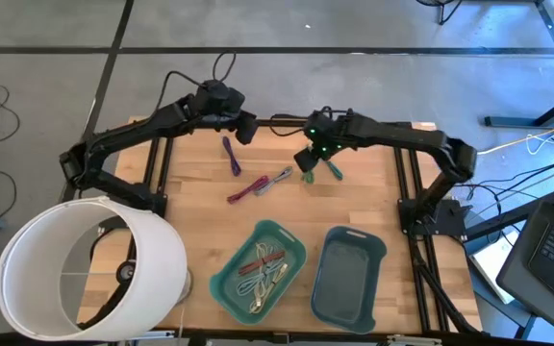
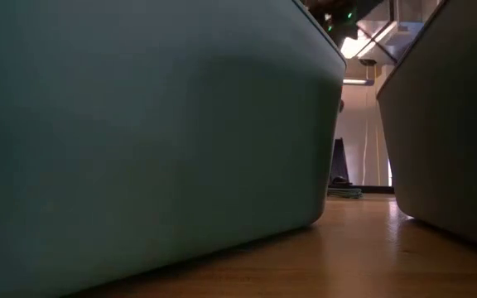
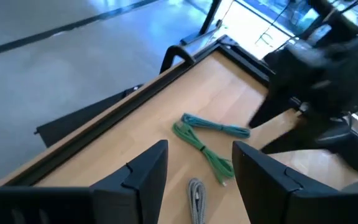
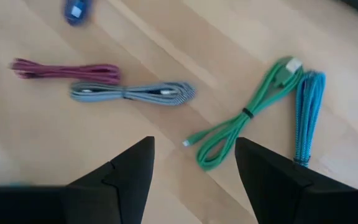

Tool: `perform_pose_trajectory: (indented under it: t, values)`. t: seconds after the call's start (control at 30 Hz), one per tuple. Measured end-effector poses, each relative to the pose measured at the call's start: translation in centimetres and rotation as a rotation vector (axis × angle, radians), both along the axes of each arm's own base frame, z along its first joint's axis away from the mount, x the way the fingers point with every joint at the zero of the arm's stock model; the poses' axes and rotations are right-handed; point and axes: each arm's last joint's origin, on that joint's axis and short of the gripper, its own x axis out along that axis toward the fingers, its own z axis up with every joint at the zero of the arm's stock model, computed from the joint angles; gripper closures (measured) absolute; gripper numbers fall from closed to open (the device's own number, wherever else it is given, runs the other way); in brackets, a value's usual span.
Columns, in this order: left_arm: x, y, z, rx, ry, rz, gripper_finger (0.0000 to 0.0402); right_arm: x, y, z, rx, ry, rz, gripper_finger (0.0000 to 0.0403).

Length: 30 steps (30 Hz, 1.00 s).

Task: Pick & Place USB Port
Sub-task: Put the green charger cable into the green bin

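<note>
Several bundled USB cables lie flat on the wooden table: purple, maroon, grey, green and blue. My right gripper stands open above the table and points steeply down. Just beyond its fingertips lie the green cable and the blue cable. My left gripper hovers open near the far edge by the purple cable. It looks across at the green cable, the blue cable and the grey cable. Neither gripper holds anything.
At the near side stand a teal bin holding several cables and a blue-grey bin. Their walls fill the low view. A big white cylinder covers the near left corner. The right arm shows in the left wrist view.
</note>
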Motion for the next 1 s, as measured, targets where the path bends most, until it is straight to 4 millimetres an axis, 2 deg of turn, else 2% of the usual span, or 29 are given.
perform_pose_trajectory:
  t: [0.1,0.23,0.47,0.77,1.0]
  values:
    - [-0.3,-0.3,0.5,0.011,-0.018,-0.036,0.023,0.4,-0.9,-1.7,0.037,0.028,-0.039,0.0176]
    - [-0.7,-0.6,1.1,0.021,-0.038,-0.043,0.0233,0.5,-1.6,-3.7,0.117,-0.07,-0.073,0.0176]
    - [-1.1,-0.9,1.6,0.038,-0.05,-0.046,0.0232,-1.1,-2.6,-6.6,0.149,-0.053,-0.181,0.0176]
    - [-1.1,-0.9,1.6,0.045,-0.046,-0.05,0.0238,-1.9,-3.3,-8.6,0.118,-0.103,-0.269,0.0176]
    - [-1.1,-0.9,1.6,0.045,-0.047,-0.049,0.0238,-2.8,-2.9,-10.4,0.127,-0.106,-0.31,0.0176]
